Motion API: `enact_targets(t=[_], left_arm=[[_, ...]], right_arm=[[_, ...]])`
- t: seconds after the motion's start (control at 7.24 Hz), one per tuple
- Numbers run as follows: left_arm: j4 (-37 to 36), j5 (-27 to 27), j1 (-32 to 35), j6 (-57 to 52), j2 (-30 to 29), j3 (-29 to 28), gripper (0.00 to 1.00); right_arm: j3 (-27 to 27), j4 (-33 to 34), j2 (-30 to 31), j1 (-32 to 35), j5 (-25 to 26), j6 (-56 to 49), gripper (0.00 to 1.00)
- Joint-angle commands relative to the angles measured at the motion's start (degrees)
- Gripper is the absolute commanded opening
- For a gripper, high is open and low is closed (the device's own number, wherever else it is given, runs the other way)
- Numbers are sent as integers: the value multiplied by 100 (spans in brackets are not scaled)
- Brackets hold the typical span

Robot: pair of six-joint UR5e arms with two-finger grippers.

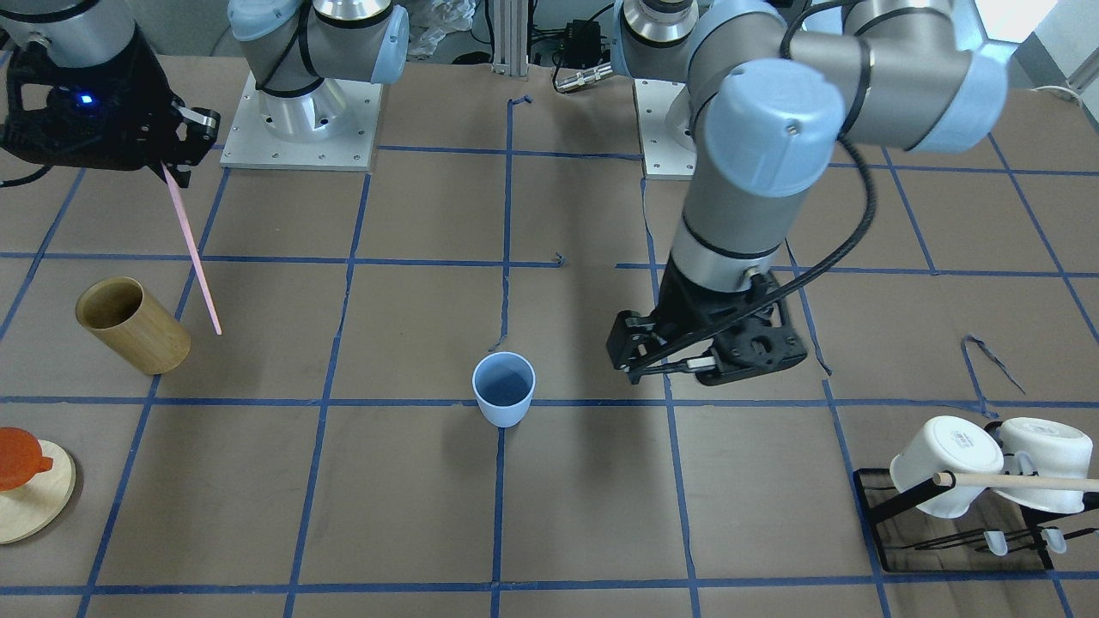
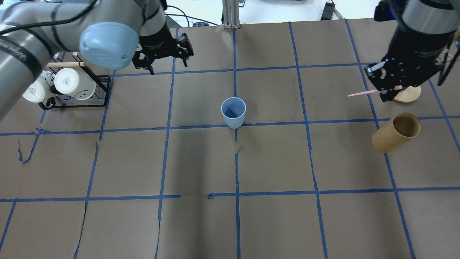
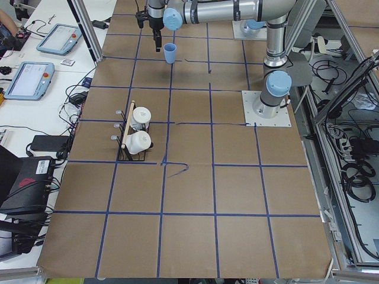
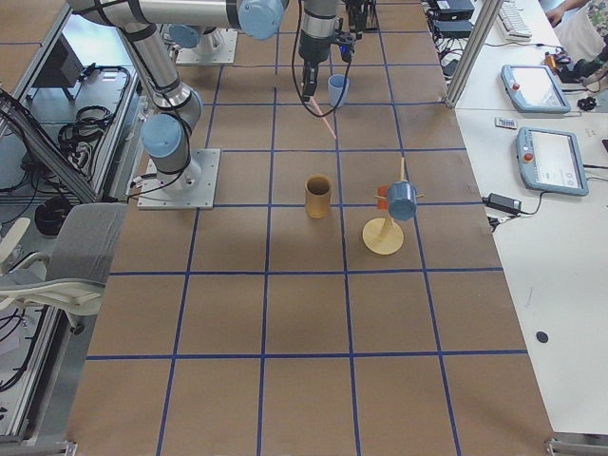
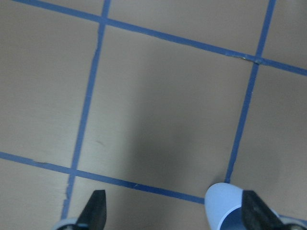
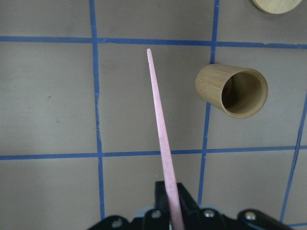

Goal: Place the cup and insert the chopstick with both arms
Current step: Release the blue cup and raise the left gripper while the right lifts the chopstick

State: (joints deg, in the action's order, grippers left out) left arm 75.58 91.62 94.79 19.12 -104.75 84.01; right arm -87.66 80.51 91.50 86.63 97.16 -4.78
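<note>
The light-blue cup [image 1: 504, 390] stands upright and empty near the middle of the table, also in the overhead view [image 2: 233, 113]. My left gripper [image 2: 168, 65] is open and empty, hovering beyond the cup on the mug-rack side [image 1: 624, 352]. In the left wrist view its fingertips [image 5: 96, 211] are spread, with the cup's rim [image 5: 225, 203] at the bottom edge. My right gripper [image 2: 387, 90] is shut on the pale-pink chopstick [image 2: 361, 93], held high above the table. The stick slants down from the gripper [image 1: 176, 167] in the front view [image 1: 197, 257] and points away in the right wrist view [image 6: 160, 129].
A tan wooden cylinder [image 2: 395, 133] stands below the right gripper, near the stick's tip [image 6: 235, 91]. A black rack with white mugs and a dowel [image 2: 64, 86] is at the far left. A round wooden stand [image 1: 30, 502] with an orange cup sits at the table's right end.
</note>
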Motion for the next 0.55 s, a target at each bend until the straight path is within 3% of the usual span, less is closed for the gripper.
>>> enact_targets(t=[0.0,0.14,0.28,0.41], left_arm=[[386,-30,-557,-250,515,-7,100],[614,-21,-567,-250,586,27,100],[686,-21,-602,-581,683,36,100],[756,5,-620,-689,727,54,100]], right_arm=[[1027,-9,-901,1000,-49,949,15],[1266,8,-1219,1309,-118,1562,16],[1408,261,-1448,1547,-554,2055,15],[1427,394,-1572,1863,-567,2356,15]])
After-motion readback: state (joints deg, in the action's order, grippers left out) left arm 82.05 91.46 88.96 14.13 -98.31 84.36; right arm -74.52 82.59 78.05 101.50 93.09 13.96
